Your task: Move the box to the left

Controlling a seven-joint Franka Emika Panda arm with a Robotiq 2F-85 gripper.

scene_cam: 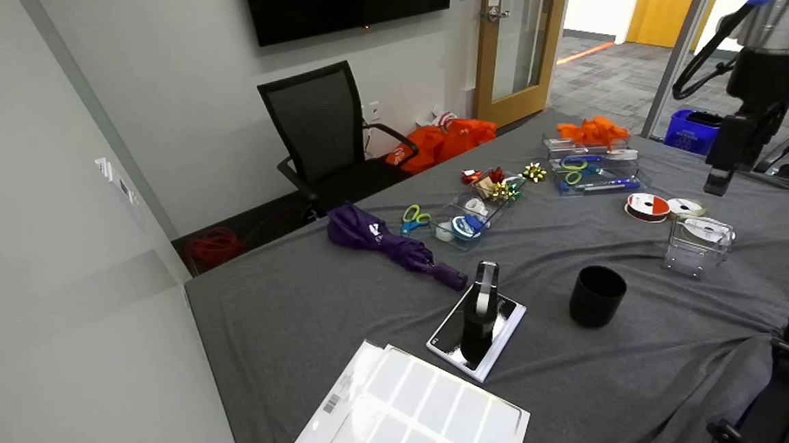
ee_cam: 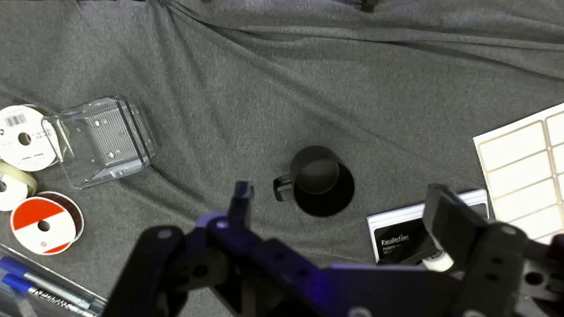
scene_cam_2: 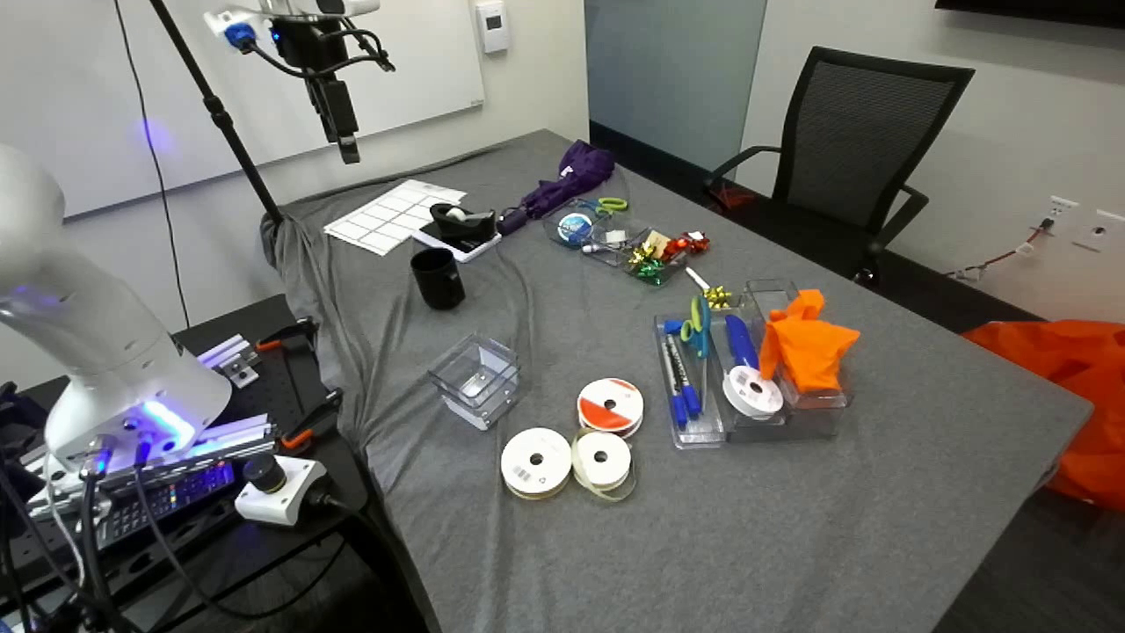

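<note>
The box that best fits is a small clear, faintly grey-blue square plastic box (scene_cam_2: 477, 378). It stands on the grey cloth among ribbon spools, and looks like stacked clear pieces. It also shows in an exterior view (scene_cam: 694, 254) and at the left of the wrist view (ee_cam: 108, 141). My gripper (ee_cam: 340, 193) is open and empty, its fingers wide apart. It hangs well above the table, with the black mug between its fingers in the wrist view. The gripper also shows high up in both exterior views (scene_cam: 719, 177) (scene_cam_2: 348, 151). It is apart from the clear box.
The black mug (scene_cam_2: 438, 278) stands near the clear box. A black-and-white box (scene_cam: 504, 338) carries a black tape dispenser (scene_cam: 480, 312). Label sheets (scene_cam: 413, 412), a purple umbrella (scene_cam: 396, 245), ribbon spools (scene_cam_2: 536, 462) and clear trays (scene_cam_2: 703, 435) with pens and scissors lie around.
</note>
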